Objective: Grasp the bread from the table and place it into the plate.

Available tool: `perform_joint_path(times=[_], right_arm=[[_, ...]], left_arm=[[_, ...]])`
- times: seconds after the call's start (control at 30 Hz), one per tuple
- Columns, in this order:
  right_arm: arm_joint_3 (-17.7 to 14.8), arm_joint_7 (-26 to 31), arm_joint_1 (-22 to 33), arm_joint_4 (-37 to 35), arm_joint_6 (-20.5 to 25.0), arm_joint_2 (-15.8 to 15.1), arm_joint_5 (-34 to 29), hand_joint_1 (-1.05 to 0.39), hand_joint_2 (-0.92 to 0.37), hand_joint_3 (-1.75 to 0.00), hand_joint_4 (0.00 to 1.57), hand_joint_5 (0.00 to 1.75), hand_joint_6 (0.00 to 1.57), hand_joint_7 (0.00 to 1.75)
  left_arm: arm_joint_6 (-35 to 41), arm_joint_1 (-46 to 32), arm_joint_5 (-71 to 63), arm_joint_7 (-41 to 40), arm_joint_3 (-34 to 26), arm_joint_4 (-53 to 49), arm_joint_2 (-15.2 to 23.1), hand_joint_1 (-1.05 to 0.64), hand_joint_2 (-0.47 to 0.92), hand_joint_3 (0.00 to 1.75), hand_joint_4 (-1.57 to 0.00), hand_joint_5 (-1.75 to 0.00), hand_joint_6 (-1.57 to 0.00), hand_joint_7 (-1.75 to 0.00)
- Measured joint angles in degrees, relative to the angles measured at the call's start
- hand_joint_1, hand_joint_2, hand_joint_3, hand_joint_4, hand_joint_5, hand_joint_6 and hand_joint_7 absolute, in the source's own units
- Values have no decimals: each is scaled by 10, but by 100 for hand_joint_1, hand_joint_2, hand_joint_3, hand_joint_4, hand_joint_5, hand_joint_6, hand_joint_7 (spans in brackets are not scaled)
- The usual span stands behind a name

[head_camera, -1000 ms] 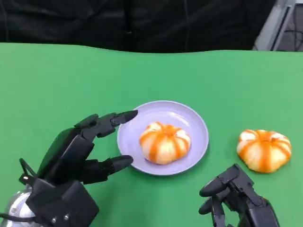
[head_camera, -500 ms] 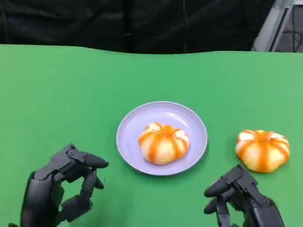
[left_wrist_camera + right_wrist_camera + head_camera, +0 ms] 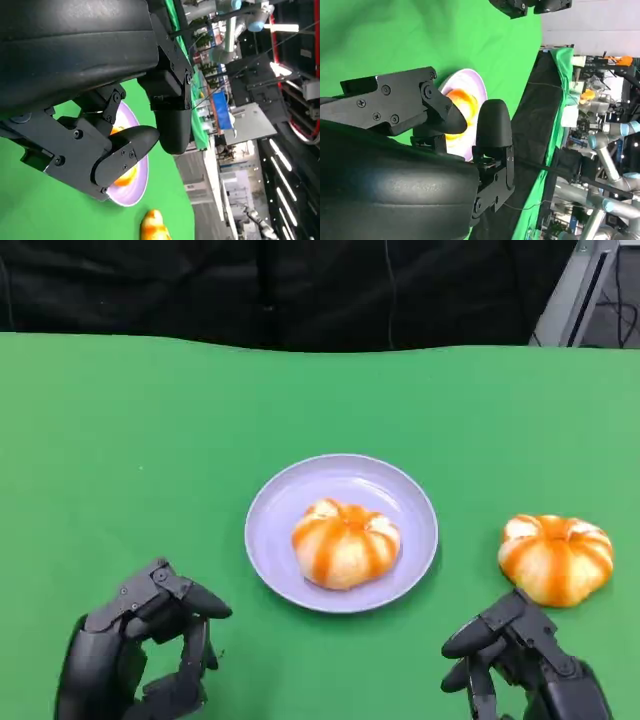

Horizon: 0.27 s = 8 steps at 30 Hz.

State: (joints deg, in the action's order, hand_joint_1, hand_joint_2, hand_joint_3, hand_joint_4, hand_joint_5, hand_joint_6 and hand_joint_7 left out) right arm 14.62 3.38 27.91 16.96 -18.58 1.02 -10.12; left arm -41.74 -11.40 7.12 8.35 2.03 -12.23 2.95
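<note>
Your right hand point(image 3: 520, 660), empty with fingers apart, could nudge the desk bread point(image 3: 556, 557) away from the plate point(image 3: 272, 530).

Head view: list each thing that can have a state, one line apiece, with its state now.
Lavender round plate: flat on the green table, holding one bun.
Orange-striped bread bun on the plate: resting, untouched.
Orange-striped bread bun on the table: right of the plate, untouched.
Left hand: fingers curled, holding nothing.
Right hand: fingers curled, holding nothing.
</note>
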Motion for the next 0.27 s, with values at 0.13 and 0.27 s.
perform_joint_path(times=[0.13, 0.27], right_arm=[[-1, 0, 1, -1, 0, 0, -1, 0, -90, -91, 39, 175, 26, 174], [-1, -6, 2, -1, 0, 0, 2, -1, -90, -92, 38, 175, 26, 175]], left_arm=[[-1, 0, -1, 7, 0, -5, -1, -14, 49, 120, -85, -172, -78, -156], [0, 0, -1, 11, -1, -10, -4, -14, 50, 119, -84, -172, -78, -153]])
